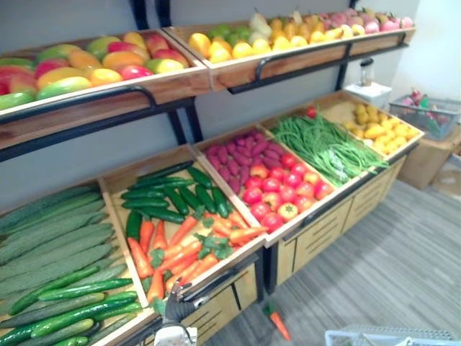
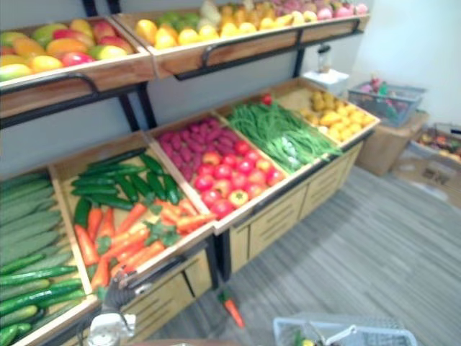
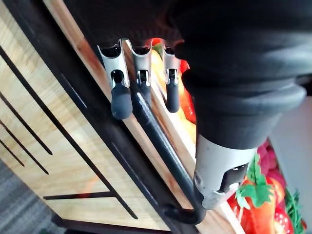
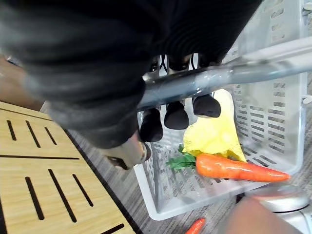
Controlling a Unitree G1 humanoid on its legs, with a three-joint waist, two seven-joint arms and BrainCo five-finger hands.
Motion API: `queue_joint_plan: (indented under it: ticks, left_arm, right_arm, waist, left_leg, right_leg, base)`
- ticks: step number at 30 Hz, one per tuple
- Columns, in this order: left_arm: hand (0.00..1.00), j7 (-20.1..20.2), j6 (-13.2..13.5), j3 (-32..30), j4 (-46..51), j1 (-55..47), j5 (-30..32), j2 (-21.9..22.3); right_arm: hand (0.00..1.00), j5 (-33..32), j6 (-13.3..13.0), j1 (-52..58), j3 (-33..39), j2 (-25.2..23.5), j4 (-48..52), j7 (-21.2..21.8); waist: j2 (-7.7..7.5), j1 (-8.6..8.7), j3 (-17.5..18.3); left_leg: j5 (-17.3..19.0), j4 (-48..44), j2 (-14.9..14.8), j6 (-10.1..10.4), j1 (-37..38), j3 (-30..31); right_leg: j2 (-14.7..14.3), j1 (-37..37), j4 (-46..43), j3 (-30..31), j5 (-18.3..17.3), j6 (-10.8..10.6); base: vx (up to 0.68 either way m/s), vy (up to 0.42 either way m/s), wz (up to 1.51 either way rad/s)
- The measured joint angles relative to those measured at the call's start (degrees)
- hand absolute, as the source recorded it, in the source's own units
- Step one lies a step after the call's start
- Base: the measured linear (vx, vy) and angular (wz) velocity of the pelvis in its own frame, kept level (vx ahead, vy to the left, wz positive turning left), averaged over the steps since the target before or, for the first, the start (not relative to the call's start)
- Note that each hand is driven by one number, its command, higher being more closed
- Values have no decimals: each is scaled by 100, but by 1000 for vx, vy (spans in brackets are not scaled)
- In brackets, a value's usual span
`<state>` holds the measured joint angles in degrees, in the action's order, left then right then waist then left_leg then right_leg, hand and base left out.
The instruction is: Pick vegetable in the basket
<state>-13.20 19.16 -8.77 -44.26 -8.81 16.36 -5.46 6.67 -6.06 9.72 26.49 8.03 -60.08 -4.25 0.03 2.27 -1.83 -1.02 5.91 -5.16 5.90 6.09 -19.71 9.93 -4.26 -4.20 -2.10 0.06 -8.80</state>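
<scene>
Right hand (image 4: 176, 116) curls round basket handle (image 4: 234, 73); left hand (image 3: 141, 73), fingers relaxed, beside bin rail (image 3: 161, 146).

Both eye views look down from the head at the produce stand (image 1: 317, 238), sharing its carrots (image 1: 180, 249) and the grey floor (image 1: 403, 245). The left wrist view looks very closely along the left robot hand (image 3: 120, 92) at the stand's black rail (image 3: 156, 141). The right wrist view looks past the right robot hand (image 4: 175, 116) into the white basket (image 4: 273, 112).

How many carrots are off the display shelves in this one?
2. One carrot lies in the white basket beside a yellow vegetable; the other carrot lies on the grey floor by the display's base. More may be hidden in the basket.
</scene>
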Motion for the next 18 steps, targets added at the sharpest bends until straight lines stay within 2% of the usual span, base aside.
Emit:
queue_joint_plan:
  ticks: [2,3,4,5,6,7,8,9,10,11,12,13,14,15,16,18]
  left_arm:
    - [0,-355,-200,500,272,-55,393,-256]
    - [0,-649,-483,1059,665,-175,1166,-654]
    - [0,-708,-582,1220,832,-271,1429,-695]
    - [0,-853,-716,1285,1141,-358,1838,-728]
    - [0,-977,-807,1304,1485,-426,2078,-711]
    - [0,-1080,-822,1298,1732,-485,2106,-730]
    - [0,-1147,-818,1297,2224,-535,2104,-820]
    - [0,-1241,-808,1237,2565,-530,2093,-801]
    - [0,-1272,-782,1245,2727,-534,2093,-763]
    - [0,-1323,-711,1291,2965,-483,2093,-730]
    - [0,-1342,-688,1315,3088,-394,2083,-702]
    - [0,-1391,-547,1348,3411,-321,2079,-644]
    - [0,-1498,-435,1347,3652,-326,2077,-563]
    - [0,-1573,-402,1345,3694,-329,2072,-547]
    - [0,-1644,-355,1305,3698,-278,2070,-538]
    - [0,-1729,-342,1257,3683,-316,2070,-273]
  right_arm:
    - [100,-2,13,54,-58,-86,155,-80]
    - [100,-16,2,132,-201,-195,308,-182]
    - [100,-55,-50,124,-244,-150,310,-219]
    - [100,-83,-149,-18,-280,-162,280,-290]
    - [100,-111,-194,-186,-322,-191,280,-287]
    - [100,-112,-231,-167,-351,-228,271,-289]
    - [100,-109,-279,-117,-444,-303,104,-302]
    - [100,-106,-262,-252,-463,-389,-71,-320]
    - [100,-105,-288,-330,-471,-397,-87,-338]
    - [100,-101,-271,-491,-452,-359,-171,-407]
    - [100,-101,-258,-461,-438,-328,-177,-414]
    - [100,-97,-252,-387,-452,-309,-205,-418]
    - [100,-94,-248,-357,-523,-299,-210,-423]
    - [100,-95,-241,-347,-584,-291,-210,-434]
    - [100,-97,-237,-325,-656,-248,-213,-436]
    - [100,-100,-207,-321,-701,-128,-215,-448]
  waist:
    - [-20,3,-71]
    - [-79,40,-107]
    - [-11,69,-125]
    - [278,50,-311]
    - [221,74,-584]
    - [107,101,-692]
    - [-288,40,-750]
    - [-439,8,-653]
    - [-327,-108,-601]
    - [-349,-56,-591]
    - [-350,-31,-588]
    - [-321,-70,-593]
    - [-378,-89,-500]
    - [-370,-82,-454]
    - [-356,-46,-397]
    - [-213,-99,-324]
  left_leg:
    - [-34,-20,38,-42,-83,-208]
    - [-128,-40,97,-126,-170,-439]
    - [-45,-8,-28,-257,-282,-522]
    - [-155,-10,-321,-399,-390,-966]
    - [-195,-141,-496,-448,-371,-1123]
    - [-197,-268,-482,-442,-394,-1172]
    - [-134,-488,-327,-443,-463,-1340]
    - [11,-633,-349,-327,-660,-1386]
    - [-8,-578,-553,-341,-814,-1456]
    - [-72,-626,-683,-405,-880,-1776]
    - [-72,-631,-702,-406,-899,-1849]
    - [-79,-664,-778,-413,-951,-2020]
    - [-78,-849,-911,-413,-1102,-2092]
    - [-80,-948,-986,-416,-1184,-2152]
    - [-110,-1198,-1156,-411,-1301,-2262]
    - [-279,-1397,-1433,-350,-1300,-2542]
  right_leg:
    - [8,-114,91,160,13,-23]
    - [50,-157,368,152,-27,-16]
    - [26,-117,480,-27,-96,45]
    - [7,-507,-290,-717,-283,583]
    - [116,-930,-1947,-1116,-445,807]
    - [241,-1033,-2588,-1271,-502,845]
    - [447,-992,-2869,-1411,-433,836]
    - [82,-768,-1645,-1295,-339,613]
    - [-58,-573,-1087,-1199,-275,582]
    - [110,-704,-2150,-1438,-862,985]
    - [248,-642,-2507,-1539,-997,874]
    - [485,-423,-2682,-1642,-1021,782]
    - [603,-295,-2470,-1653,-1012,754]
    - [598,-274,-2267,-1665,-1032,648]
    - [446,-225,-1830,-1780,-1111,358]
    - [205,-190,-1426,-1779,-1154,299]
  base:
    - [-106,50,-44]
    - [-109,64,-34]
    - [-182,43,-65]
    - [-167,3,-72]
    - [-171,-22,-66]
    - [-105,-25,-46]
    - [-100,-42,-80]
    - [-92,-45,-119]
    - [-140,-66,-172]
    - [-105,-67,-132]
    - [-95,-73,-131]
    - [-80,-156,-112]
    - [-88,-197,-115]
    - [-94,-297,-104]
    - [-22,-284,-98]
    - [9,-276,-103]
